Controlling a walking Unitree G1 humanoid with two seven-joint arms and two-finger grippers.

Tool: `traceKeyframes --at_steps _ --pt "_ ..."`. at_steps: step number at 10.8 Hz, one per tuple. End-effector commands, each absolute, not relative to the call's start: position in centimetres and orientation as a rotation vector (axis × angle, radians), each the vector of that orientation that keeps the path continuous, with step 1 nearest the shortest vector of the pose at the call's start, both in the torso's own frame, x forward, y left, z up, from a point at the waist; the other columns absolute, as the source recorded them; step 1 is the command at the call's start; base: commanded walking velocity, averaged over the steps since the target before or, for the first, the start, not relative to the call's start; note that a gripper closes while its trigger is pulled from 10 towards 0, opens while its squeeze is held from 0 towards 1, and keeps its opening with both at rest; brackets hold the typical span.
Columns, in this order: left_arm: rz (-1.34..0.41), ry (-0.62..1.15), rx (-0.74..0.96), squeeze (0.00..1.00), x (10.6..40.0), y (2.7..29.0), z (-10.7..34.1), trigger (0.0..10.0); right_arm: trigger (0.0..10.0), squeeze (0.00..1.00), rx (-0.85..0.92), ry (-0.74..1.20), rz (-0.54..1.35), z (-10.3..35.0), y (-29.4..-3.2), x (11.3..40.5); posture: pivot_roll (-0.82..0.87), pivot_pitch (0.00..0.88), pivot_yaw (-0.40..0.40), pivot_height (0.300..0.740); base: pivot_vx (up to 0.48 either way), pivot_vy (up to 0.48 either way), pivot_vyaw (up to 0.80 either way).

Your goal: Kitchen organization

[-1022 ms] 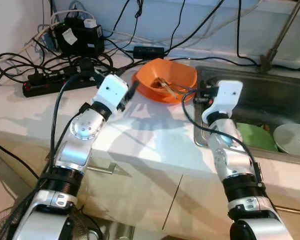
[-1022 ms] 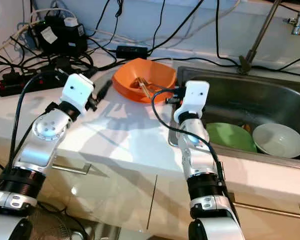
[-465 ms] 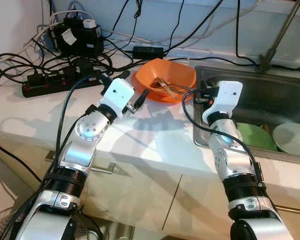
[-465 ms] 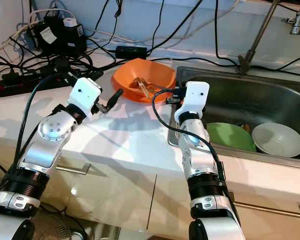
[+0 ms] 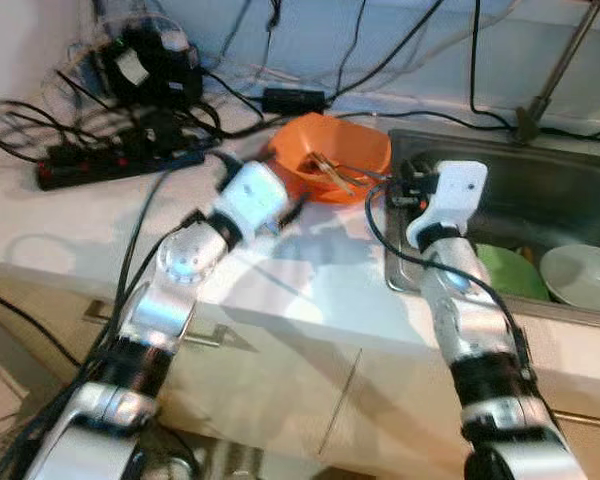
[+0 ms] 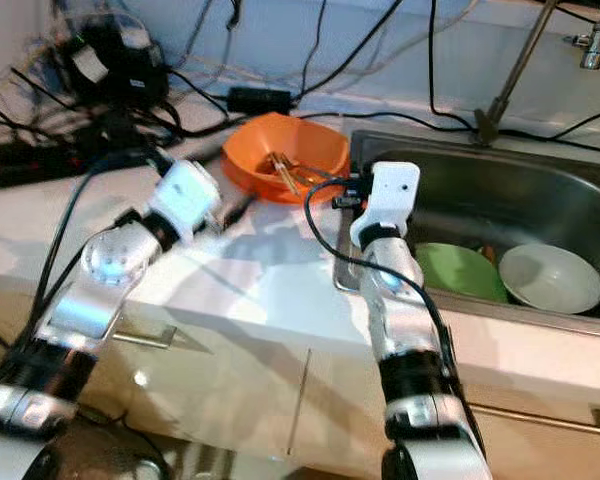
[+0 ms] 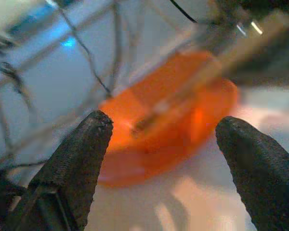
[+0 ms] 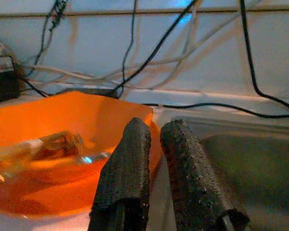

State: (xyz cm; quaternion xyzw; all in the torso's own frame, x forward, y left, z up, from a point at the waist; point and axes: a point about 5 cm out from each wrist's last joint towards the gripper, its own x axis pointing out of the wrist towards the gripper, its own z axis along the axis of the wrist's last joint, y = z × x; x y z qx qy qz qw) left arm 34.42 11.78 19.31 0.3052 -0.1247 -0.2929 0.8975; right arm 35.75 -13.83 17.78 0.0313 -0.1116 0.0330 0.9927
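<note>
Black power strip (image 5: pixel 110 165) and tangled cables (image 5: pixel 170 120) on white counter (image 5: pixel 310 270), faucet pipe (image 6: pixel 515 65) behind

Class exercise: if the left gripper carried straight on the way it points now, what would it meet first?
Most likely the orange bowl. The left gripper has its jaws open and the bowl sits framed between them, though how far ahead is unclear.

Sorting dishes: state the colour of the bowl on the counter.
Orange bowl, clearest in the right eye view.
</note>
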Motion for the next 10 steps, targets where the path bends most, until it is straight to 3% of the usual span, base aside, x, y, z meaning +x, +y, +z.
traceKeyframes --at_steps 1,5,10 --pt "-0.655 -0.236 0.680 0.00 33.8 11.1 18.6 10.0 10.0 0.00 0.062 -0.218 0.068 17.9 -14.3 35.5 0.13 0.155 -0.067 0.740 0.000 0.000 0.00" --pt "-0.646 -0.219 0.708 0.00 33.2 11.3 18.3 10.0 10.0 0.00 0.053 -0.189 0.086 17.6 -14.1 35.0 0.14 0.165 -0.075 0.740 0.000 0.000 0.00" --pt "-0.731 -0.176 0.931 0.00 35.3 13.3 20.4 10.0 10.0 0.00 0.104 -0.190 0.057 17.2 -13.0 35.0 0.18 0.093 0.035 0.740 0.000 0.000 0.00"
